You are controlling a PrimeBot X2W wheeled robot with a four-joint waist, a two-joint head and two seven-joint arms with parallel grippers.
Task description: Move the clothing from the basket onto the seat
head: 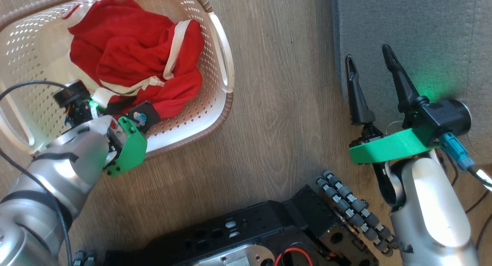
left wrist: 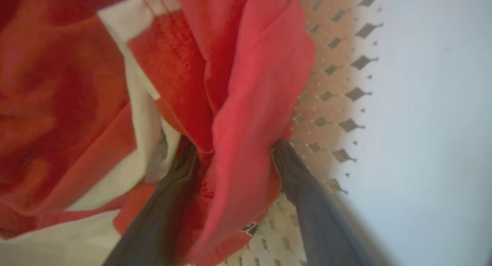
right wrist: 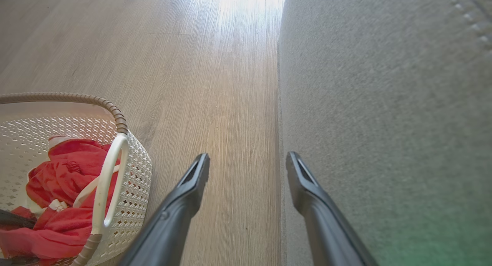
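Clothing (head: 134,54) of bright red fabric with white trim lies bunched in the cream-white perforated plastic basket (head: 200,108) with brown woven-look rim, upper left in the head view. The left gripper (left wrist: 235,147) stands wide, astride a red fold. The right gripper (head: 368,54) gapes empty at the edge of the large grey fabric sofa (head: 423,35), upper right; bare wood-look floor (head: 284,66) lies between.
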